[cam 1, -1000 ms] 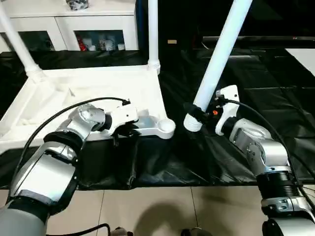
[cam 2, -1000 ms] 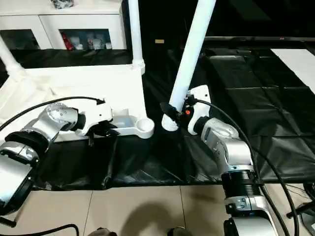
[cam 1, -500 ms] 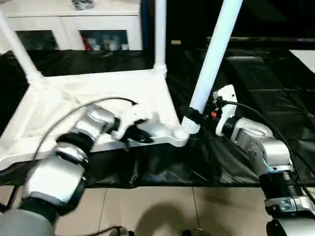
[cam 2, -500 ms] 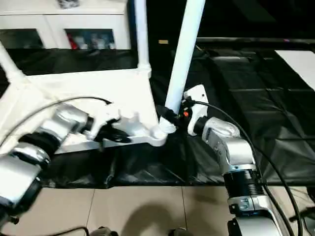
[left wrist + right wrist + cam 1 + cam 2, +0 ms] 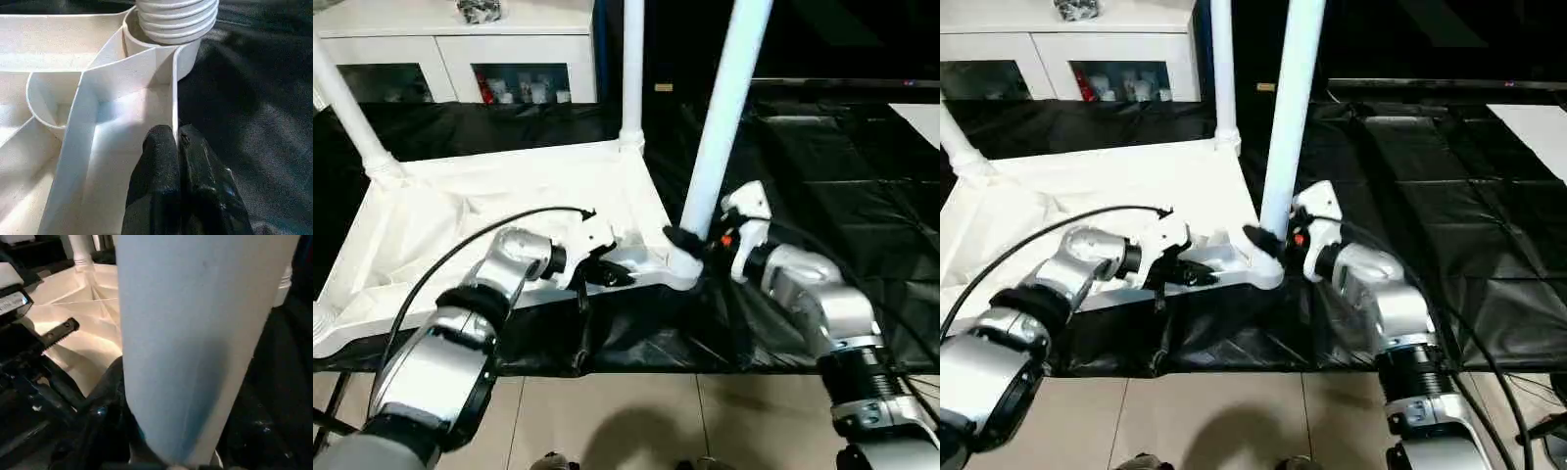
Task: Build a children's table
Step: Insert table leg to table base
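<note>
Left eye view: leg [image 5: 720, 117] now meets socket [image 5: 683, 266].

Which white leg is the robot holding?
The near leg, the one at the tabletop's front corner. The right gripper grips it near its bottom end. The two far legs stand alone in the back corners.

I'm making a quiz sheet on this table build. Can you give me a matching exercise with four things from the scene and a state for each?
Things:
1. left gripper
2. right gripper
3. leg
4. sheet

States:
A. black, spread under the work
B. ribbed end at the tabletop's near corner socket
C. shut on the tabletop's rim
D. clasping the leg low down

Pairs: 1-C, 2-D, 3-B, 4-A
</note>
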Controlling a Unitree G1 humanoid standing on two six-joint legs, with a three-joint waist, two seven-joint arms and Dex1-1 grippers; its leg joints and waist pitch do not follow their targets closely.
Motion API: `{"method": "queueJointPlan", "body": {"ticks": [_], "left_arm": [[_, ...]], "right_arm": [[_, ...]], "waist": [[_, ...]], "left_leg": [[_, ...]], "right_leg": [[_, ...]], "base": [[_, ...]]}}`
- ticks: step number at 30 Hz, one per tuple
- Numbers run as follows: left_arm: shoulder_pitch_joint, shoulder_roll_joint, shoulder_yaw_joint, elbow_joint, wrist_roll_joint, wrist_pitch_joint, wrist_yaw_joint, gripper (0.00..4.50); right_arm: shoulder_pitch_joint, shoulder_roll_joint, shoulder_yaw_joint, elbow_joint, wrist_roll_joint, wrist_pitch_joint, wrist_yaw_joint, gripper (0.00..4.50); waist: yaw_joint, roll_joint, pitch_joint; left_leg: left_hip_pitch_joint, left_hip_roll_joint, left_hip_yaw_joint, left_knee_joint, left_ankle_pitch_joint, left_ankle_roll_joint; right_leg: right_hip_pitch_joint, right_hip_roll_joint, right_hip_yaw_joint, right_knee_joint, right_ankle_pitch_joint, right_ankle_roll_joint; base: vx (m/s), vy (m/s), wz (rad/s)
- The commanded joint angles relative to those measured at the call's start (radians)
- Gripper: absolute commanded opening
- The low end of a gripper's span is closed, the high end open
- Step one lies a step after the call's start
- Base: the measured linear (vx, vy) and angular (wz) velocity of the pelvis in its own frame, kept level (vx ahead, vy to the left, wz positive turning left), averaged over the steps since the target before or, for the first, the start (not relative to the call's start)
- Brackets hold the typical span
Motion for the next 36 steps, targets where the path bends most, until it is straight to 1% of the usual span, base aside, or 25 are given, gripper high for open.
{"method": "queueJointPlan", "body": {"ticks": [1,2,3,4,7,9,11,12,13,15,18,19,20,21,22,24,26,27,28,29,30,31,33,34,36], "left_arm": [[0.017,0.002,-0.009,-0.022,0.010,-0.015,-0.009,0.00],[0.020,0.003,-0.010,-0.026,0.010,-0.017,-0.012,0.00],[0.023,0.003,-0.010,-0.029,0.009,-0.017,-0.013,0.00],[0.027,0.004,-0.011,-0.036,0.009,-0.027,-0.013,0.00],[0.034,0.003,-0.006,-0.049,0.006,-0.026,-0.016,0.00],[0.036,0.002,-0.003,-0.055,0.005,-0.023,-0.017,0.00],[0.039,0.002,0.002,-0.062,0.005,-0.021,-0.016,0.00],[0.040,0.002,0.003,-0.063,0.004,-0.019,-0.013,0.00],[0.040,0.002,0.005,-0.064,0.004,-0.018,-0.009,0.00],[0.041,0.002,0.008,-0.065,0.003,-0.016,-0.008,0.00],[0.040,0.001,0.011,-0.065,0.003,-0.013,0.003,0.00],[0.040,0.001,0.011,-0.063,0.004,-0.013,0.008,0.00],[0.040,0.000,0.013,-0.063,0.004,-0.012,0.014,0.00],[0.040,-0.001,0.014,-0.062,0.004,-0.011,0.017,0.00],[0.039,-0.001,0.015,-0.062,0.004,-0.011,0.020,0.00],[0.038,-0.003,0.017,-0.060,0.004,-0.010,0.027,0.00],[0.034,-0.003,0.017,-0.057,0.007,-0.010,0.035,0.00],[0.034,-0.003,0.017,-0.057,0.007,-0.010,0.035,0.00],[0.034,-0.003,0.017,-0.056,0.007,-0.010,0.036,0.00],[0.032,-0.003,0.017,-0.055,0.009,-0.011,0.036,0.00],[0.031,-0.002,0.016,-0.056,0.011,-0.012,0.035,0.00],[0.031,-0.002,0.016,-0.056,0.011,-0.012,0.035,0.00],[0.028,0.003,0.009,-0.057,0.019,-0.019,0.033,0.00],[0.028,0.005,0.006,-0.057,0.022,-0.022,0.030,0.00],[0.028,0.007,0.005,-0.059,0.023,-0.022,0.028,0.00]], "right_arm": [[0.000,-0.003,0.011,0.028,-0.027,-0.015,-0.009,1.89],[-0.001,0.000,0.007,0.035,-0.026,-0.018,-0.012,1.89],[-0.002,0.003,0.005,0.040,-0.024,-0.020,-0.014,1.89],[-0.007,0.007,0.000,0.058,-0.025,-0.029,-0.019,1.89],[-0.013,0.014,-0.006,0.087,-0.026,-0.042,-0.022,1.89],[-0.015,0.018,-0.012,0.098,-0.024,-0.044,-0.023,1.89],[-0.014,0.024,-0.027,0.118,-0.009,-0.047,-0.019,1.89],[-0.008,0.023,-0.031,0.117,0.001,-0.045,-0.011,1.89],[0.000,0.025,-0.038,0.115,0.012,-0.043,-0.004,1.89],[0.011,0.028,-0.054,0.115,0.027,-0.039,-0.005,1.89],[0.042,0.042,-0.103,0.120,0.077,-0.032,-0.011,1.89],[0.050,0.046,-0.114,0.123,0.088,-0.035,-0.011,1.89],[0.062,0.053,-0.124,0.126,0.098,-0.041,-0.014,1.89],[0.074,0.059,-0.128,0.127,0.102,-0.051,-0.013,1.89],[0.082,0.065,-0.130,0.131,0.101,-0.060,-0.013,1.89],[0.099,0.075,-0.132,0.139,0.099,-0.080,-0.014,1.89],[0.129,0.088,-0.121,0.151,0.080,-0.121,-0.024,1.89],[0.129,0.088,-0.121,0.151,0.080,-0.121,-0.024,1.89],[0.138,0.090,-0.115,0.151,0.072,-0.131,-0.028,1.89],[0.156,0.087,-0.082,0.131,0.037,-0.142,-0.038,1.89],[0.161,0.080,-0.057,0.118,0.011,-0.147,-0.041,1.89],[0.161,0.080,-0.057,0.118,0.011,-0.147,-0.041,1.89],[0.157,0.061,-0.004,0.095,-0.039,-0.153,-0.039,1.89],[0.151,0.053,0.012,0.089,-0.054,-0.151,-0.036,1.89],[0.137,0.048,0.023,0.089,-0.065,-0.146,-0.031,1.89]], "waist": [[-0.005,0.003,-0.086],[-0.006,0.001,-0.085],[-0.004,0.003,-0.086],[-0.005,0.000,-0.085],[-0.007,0.003,-0.084],[-0.007,0.000,-0.085],[-0.008,0.002,-0.084],[-0.009,0.002,-0.084],[-0.010,0.000,-0.082],[-0.010,0.002,-0.083],[-0.009,0.002,-0.086],[-0.006,0.007,-0.086],[-0.007,0.005,-0.086],[-0.005,0.008,-0.087],[-0.007,0.006,-0.087],[-0.007,0.007,-0.086],[-0.007,0.008,-0.084],[-0.007,0.008,-0.084],[-0.009,0.007,-0.082],[-0.009,0.009,-0.081],[-0.010,0.008,-0.081],[-0.011,0.010,-0.082],[-0.014,0.009,-0.081],[-0.016,0.010,-0.081],[-0.019,0.012,-0.081]], "left_leg": [[0.018,0.003,-0.002,-0.075,-0.317,0.021],[0.018,0.002,-0.001,-0.075,-0.319,0.022],[0.019,0.002,-0.002,-0.075,-0.318,0.023],[0.017,0.002,-0.002,-0.075,-0.316,0.024],[0.019,0.003,-0.002,-0.076,-0.321,0.024],[0.019,0.003,-0.002,-0.076,-0.322,0.025],[0.019,0.004,-0.003,-0.077,-0.327,0.025],[0.021,0.004,-0.003,-0.077,-0.335,0.025],[0.022,0.003,-0.003,-0.078,-0.343,0.026],[0.022,0.004,-0.003,-0.078,-0.341,0.026],[0.021,0.005,-0.003,-0.079,-0.326,0.029],[0.023,0.007,-0.003,-0.079,-0.323,0.029],[0.022,0.008,-0.002,-0.080,-0.324,0.030],[0.022,0.008,-0.003,-0.081,-0.322,0.030],[0.020,0.007,-0.003,-0.082,-0.325,0.031],[0.022,0.006,-0.002,-0.081,-0.329,0.032],[0.024,0.005,-0.003,-0.082,-0.342,0.028],[0.024,0.005,-0.003,-0.082,-0.342,0.028],[0.026,0.004,-0.004,-0.083,-0.357,0.028],[0.028,0.003,-0.004,-0.083,-0.361,0.027],[0.026,0.003,-0.005,-0.084,-0.360,0.027],[0.026,0.003,-0.006,-0.086,-0.363,0.026],[0.025,0.002,-0.006,-0.086,-0.367,0.026],[0.025,0.000,-0.006,-0.085,-0.366,0.025],[0.027,-0.001,-0.006,-0.083,-0.375,0.029]], "right_leg": [[0.056,-0.048,0.025,-0.093,-0.418,-0.177],[0.057,-0.047,0.025,-0.094,-0.425,-0.174],[0.056,-0.049,0.025,-0.094,-0.434,-0.171],[0.057,-0.049,0.026,-0.095,-0.434,-0.169],[0.055,-0.049,0.025,-0.095,-0.445,-0.168],[0.056,-0.049,0.025,-0.095,-0.444,-0.168],[0.055,-0.048,0.025,-0.095,-0.443,-0.169],[0.055,-0.050,0.025,-0.096,-0.448,-0.170],[0.054,-0.049,0.023,-0.098,-0.458,-0.168],[0.055,-0.050,0.024,-0.098,-0.460,-0.166],[0.057,-0.050,0.026,-0.096,-0.431,-0.176],[0.056,-0.052,0.027,-0.095,-0.417,-0.182],[0.056,-0.051,0.027,-0.096,-0.409,-0.185],[0.058,-0.052,0.027,-0.093,-0.395,-0.191],[0.060,-0.051,0.026,-0.094,-0.394,-0.191],[0.058,-0.053,0.026,-0.097,-0.416,-0.186],[0.056,-0.053,0.024,-0.102,-0.449,-0.176],[0.056,-0.053,0.024,-0.102,-0.449,-0.176],[0.055,-0.053,0.022,-0.106,-0.486,-0.162],[0.053,-0.052,0.021,-0.110,-0.502,-0.153],[0.054,-0.052,0.021,-0.110,-0.506,-0.149],[0.054,-0.051,0.021,-0.111,-0.510,-0.144],[0.054,-0.049,0.020,-0.112,-0.523,-0.135],[0.054,-0.049,0.019,-0.112,-0.534,-0.130],[0.051,-0.050,0.019,-0.116,-0.555,-0.122]], "base": [[0.000,0.000,0.00],[0.000,0.000,0.00],[0.000,0.000,0.00],[0.000,0.000,0.00],[0.000,0.000,0.00],[0.000,0.000,0.00],[0.000,0.000,0.00],[0.000,0.000,0.00],[0.000,0.000,0.00],[0.000,0.000,0.00],[0.000,0.000,0.00],[0.000,0.000,0.00],[0.000,0.000,0.00],[0.000,0.000,0.00],[0.000,0.000,0.00],[0.000,0.000,0.00],[0.000,0.000,0.00],[0.000,0.000,0.00],[0.000,0.000,0.00],[0.000,0.000,0.00],[0.000,0.000,0.00],[0.000,0.000,0.00],[0.000,0.000,0.00],[0.000,0.000,0.00],[0.000,0.000,0.00]]}}
